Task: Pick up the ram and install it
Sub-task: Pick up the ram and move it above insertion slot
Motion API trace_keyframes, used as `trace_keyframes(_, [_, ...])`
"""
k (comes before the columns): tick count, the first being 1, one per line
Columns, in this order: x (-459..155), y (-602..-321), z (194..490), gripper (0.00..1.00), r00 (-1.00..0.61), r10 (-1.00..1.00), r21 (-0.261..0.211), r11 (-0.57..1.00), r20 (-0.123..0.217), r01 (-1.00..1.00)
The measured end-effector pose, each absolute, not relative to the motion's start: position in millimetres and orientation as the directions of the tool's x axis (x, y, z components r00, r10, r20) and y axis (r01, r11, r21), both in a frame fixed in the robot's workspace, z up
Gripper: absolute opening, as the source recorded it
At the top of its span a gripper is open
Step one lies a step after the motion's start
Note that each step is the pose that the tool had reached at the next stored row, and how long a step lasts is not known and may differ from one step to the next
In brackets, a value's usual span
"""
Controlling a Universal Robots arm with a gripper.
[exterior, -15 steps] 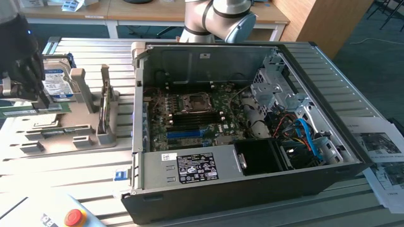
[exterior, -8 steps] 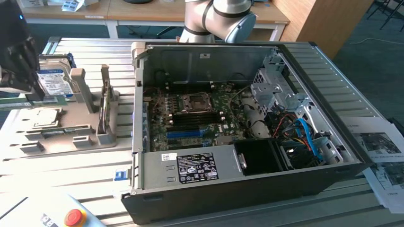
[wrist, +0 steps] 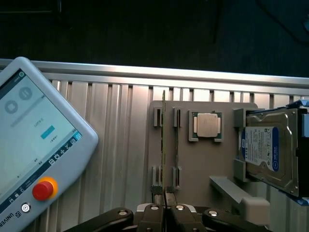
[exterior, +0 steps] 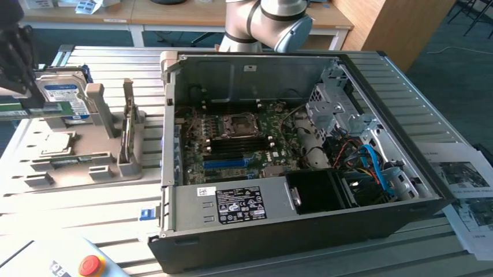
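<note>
The ram (wrist: 163, 140) is a thin green stick seen edge-on, and my gripper (wrist: 164, 194) is shut on its near end. It hangs well above the slots of the grey holder block (wrist: 203, 164). In the exterior view the gripper (exterior: 22, 104) is at the far left with the green ram (exterior: 19, 113) level under it, over the holder block (exterior: 85, 161). The open computer case (exterior: 254, 75) lies well to the exterior view's right of it. The motherboard (exterior: 239, 144) and its dark memory slots (exterior: 231, 149) are in the case.
A silver processor (wrist: 207, 125) and a hard drive (wrist: 265, 150) with a blue-white label sit in the holder. Another thin stick (wrist: 176, 145) stands in the neighbouring slot. A teach pendant (wrist: 34, 145) with a red stop button lies beside the holder. Papers (exterior: 462, 179) lie right of the case.
</note>
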State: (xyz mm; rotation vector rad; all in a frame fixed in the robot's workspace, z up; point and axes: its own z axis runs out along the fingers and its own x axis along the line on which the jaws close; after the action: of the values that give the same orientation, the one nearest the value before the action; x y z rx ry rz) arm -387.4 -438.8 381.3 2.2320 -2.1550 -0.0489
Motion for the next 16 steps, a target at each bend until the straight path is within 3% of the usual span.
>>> trace_keyframes(16, [-387.4,-438.8,413.4,0.11,0.035,-0.999,0.049,-0.035,0.005,-0.998])
